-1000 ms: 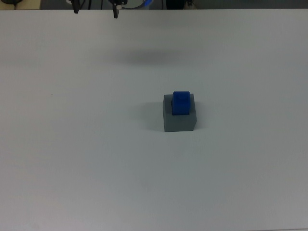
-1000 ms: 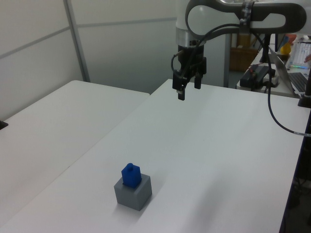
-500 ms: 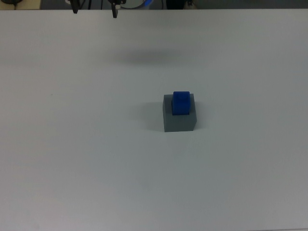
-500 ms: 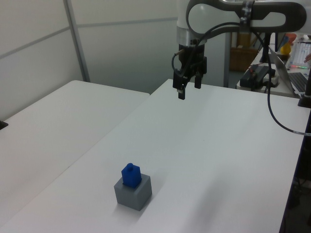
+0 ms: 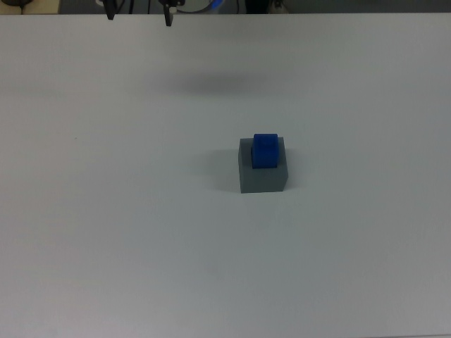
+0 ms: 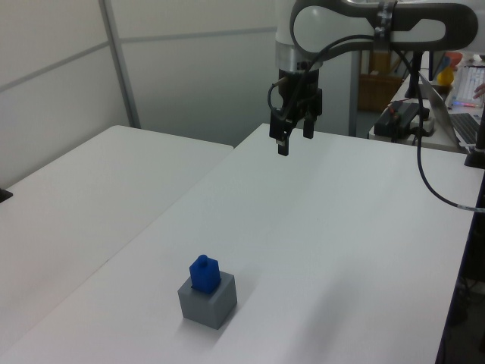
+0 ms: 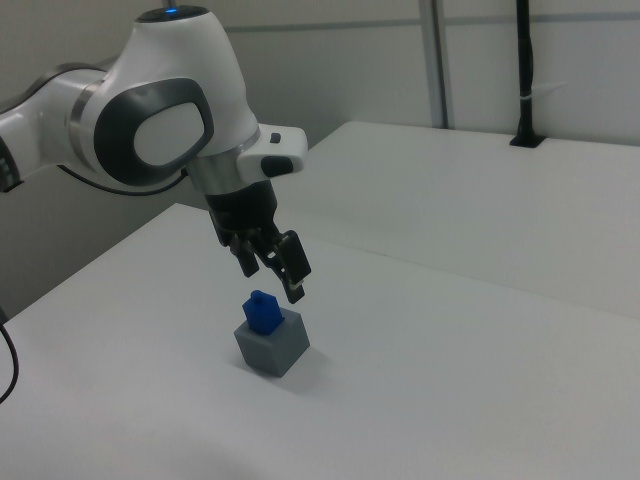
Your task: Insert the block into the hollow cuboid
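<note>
Left view shows the block (image 6: 204,273) seated in the cuboid (image 6: 208,299), gripper (image 6: 292,142) spread and empty near the table's (image 6: 341,227) far edge, so you'd best just stay clear.

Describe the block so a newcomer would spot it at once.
On the white table stands one grey cuboid, apart from the hand hanging above the table's far end. The block sits in its top, sticking up: small, bright blue, the only coloured thing there.

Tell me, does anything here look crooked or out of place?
Mostly tidy. The blue block sits in the grey hollow cuboid but pokes well above its top, slightly turned against its edges. The claw hangs open, far off.
</note>
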Available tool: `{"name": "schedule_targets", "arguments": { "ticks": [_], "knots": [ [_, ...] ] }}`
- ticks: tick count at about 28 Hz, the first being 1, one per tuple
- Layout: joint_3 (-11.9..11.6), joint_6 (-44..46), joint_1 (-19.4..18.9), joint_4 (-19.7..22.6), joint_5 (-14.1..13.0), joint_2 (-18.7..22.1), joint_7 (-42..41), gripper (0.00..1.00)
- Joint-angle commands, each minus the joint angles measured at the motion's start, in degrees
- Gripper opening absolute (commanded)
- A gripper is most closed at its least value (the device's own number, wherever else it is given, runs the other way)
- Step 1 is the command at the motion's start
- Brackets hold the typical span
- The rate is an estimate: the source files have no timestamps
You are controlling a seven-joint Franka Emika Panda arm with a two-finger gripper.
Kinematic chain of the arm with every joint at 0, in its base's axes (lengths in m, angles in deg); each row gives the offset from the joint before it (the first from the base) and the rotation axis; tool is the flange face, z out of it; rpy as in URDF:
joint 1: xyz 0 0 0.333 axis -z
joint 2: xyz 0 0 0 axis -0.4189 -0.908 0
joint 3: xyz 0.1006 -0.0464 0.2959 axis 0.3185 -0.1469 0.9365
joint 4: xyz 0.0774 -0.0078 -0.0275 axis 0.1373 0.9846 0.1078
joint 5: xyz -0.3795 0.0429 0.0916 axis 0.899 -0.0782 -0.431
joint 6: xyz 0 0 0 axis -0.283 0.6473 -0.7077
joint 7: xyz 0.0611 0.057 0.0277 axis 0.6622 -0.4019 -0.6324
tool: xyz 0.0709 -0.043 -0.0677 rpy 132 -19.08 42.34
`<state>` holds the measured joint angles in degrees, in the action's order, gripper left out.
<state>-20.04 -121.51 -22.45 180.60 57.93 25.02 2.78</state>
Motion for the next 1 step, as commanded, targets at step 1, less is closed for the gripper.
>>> {"name": "schedule_targets", "arguments": {
  "ticks": [1],
  "knots": [
    [0.4,-0.2,0.7,-0.3,-1.2,-0.3,-1.3,1.00]
  ]
}}
